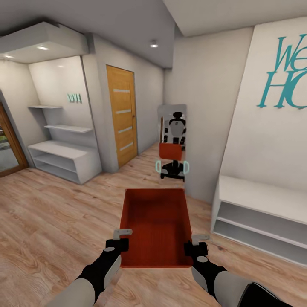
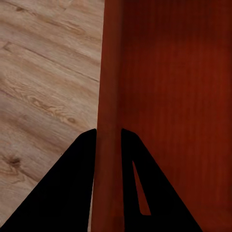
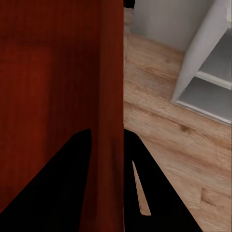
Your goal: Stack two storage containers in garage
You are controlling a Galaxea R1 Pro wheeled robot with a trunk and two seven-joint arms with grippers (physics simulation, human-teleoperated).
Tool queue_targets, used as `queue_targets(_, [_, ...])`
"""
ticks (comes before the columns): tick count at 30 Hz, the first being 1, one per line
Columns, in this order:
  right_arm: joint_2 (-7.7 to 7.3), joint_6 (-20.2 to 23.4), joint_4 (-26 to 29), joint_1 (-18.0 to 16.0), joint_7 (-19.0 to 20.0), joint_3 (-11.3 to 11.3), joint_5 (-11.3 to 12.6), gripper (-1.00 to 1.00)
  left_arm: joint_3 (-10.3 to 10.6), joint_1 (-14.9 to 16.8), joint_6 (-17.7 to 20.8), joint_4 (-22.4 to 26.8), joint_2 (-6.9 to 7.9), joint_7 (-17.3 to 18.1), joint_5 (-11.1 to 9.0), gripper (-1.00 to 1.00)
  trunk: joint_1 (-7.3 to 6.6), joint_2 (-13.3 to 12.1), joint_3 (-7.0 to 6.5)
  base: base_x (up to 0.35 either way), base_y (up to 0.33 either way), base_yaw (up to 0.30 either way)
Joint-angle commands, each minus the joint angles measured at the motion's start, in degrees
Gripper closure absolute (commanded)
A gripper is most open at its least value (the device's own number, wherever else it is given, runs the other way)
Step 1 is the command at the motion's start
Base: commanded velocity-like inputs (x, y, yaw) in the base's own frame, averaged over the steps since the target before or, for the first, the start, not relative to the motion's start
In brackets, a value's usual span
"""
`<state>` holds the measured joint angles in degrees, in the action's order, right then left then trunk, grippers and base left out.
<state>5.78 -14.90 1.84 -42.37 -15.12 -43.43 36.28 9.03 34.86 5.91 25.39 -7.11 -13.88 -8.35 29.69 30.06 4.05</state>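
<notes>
I hold one orange-red storage container (image 1: 156, 226), open-topped and empty, level in front of me above a light wood plank floor. My left gripper (image 1: 120, 239) is shut on its left wall near the close corner; in the left wrist view the wall (image 2: 108, 145) runs between the two dark fingers. My right gripper (image 1: 195, 244) is shut on the right wall, and that wall (image 3: 108, 145) sits pinched between the fingers in the right wrist view. A mirror (image 1: 172, 143) ahead reflects me and the container.
A wooden door (image 1: 123, 115) stands ahead on the left. White shelving (image 1: 64, 157) fills the left alcove. A low white shelf unit (image 1: 260, 217) runs along the right wall under teal lettering. A passage opens between the door and the mirror.
</notes>
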Motion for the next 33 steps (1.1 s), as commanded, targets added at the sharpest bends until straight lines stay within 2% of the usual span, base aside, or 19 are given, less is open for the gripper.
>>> queue_targets(1, [-0.42,-0.53,0.1,-0.08,-0.12,3.88,0.2,1.0,-0.68,0.04,0.42,0.01,0.52,-0.79,-0.44,1.0,0.06,0.1,0.11,0.322,0.0,0.267])
queue_targets(33, [-0.36,-0.55,0.1,-0.08,-0.16,3.83,0.2,1.0,-0.68,0.04,0.42,0.01,0.52,-0.79,-0.44,1.0,0.06,0.1,0.03,0.322,0.0,0.268])
